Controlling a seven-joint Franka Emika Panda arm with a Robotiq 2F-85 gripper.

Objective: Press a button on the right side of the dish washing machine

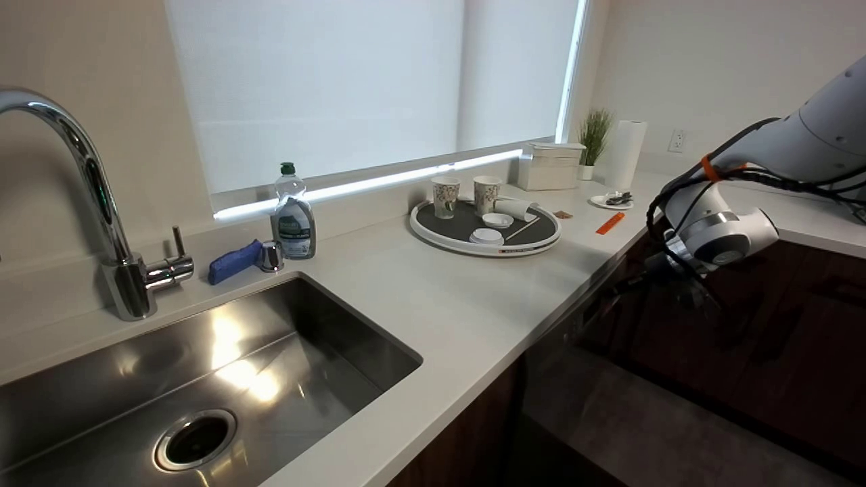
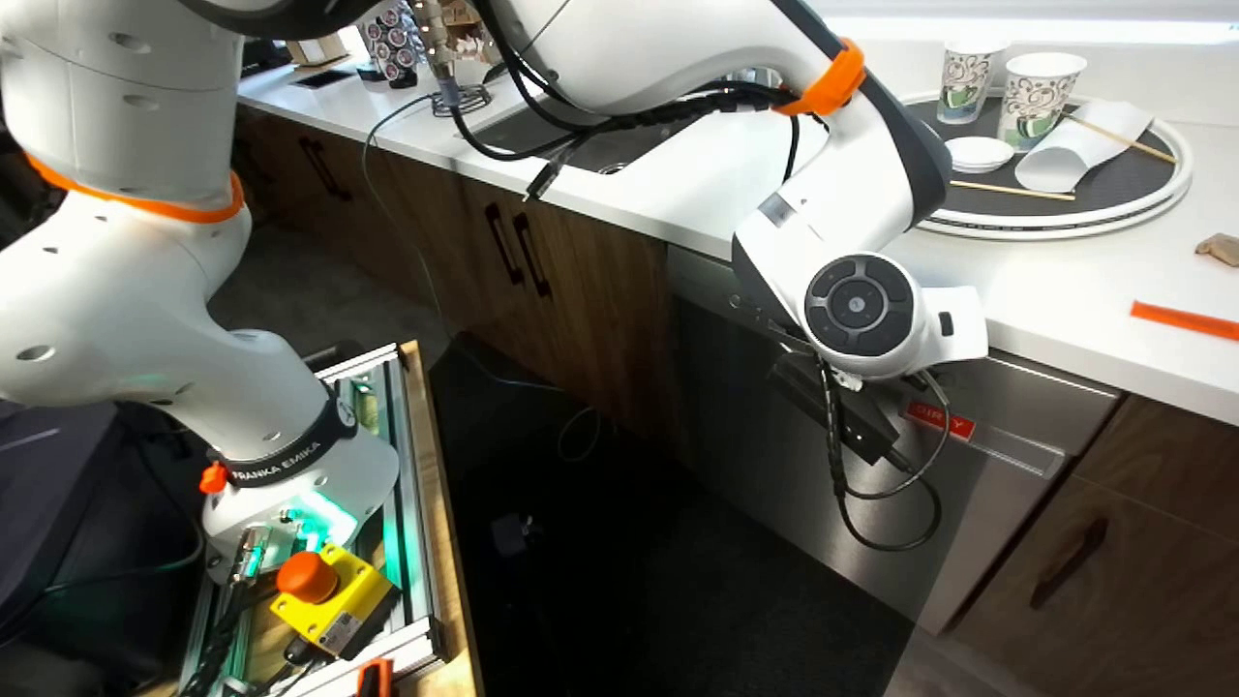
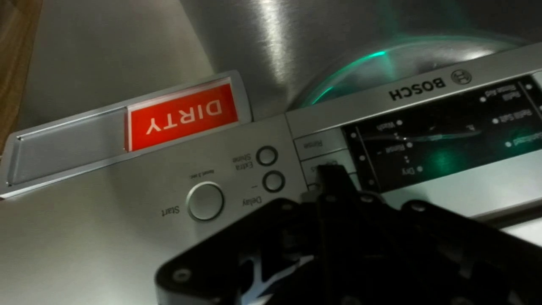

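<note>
In an exterior view the Bosch dishwasher sits beneath the white countertop between brown wooden cabinets, its front facing the floor side where the arm's base stands, the long axis of its control panel running parallel to the countertop's edge. In the wrist view that panel slants upward to the right, lettering upside down, its round Start button left of the gripper. The gripper's jaws are pressed together, the tip over stacked program keys beside the black display; whether it touches them I cannot tell.
</note>
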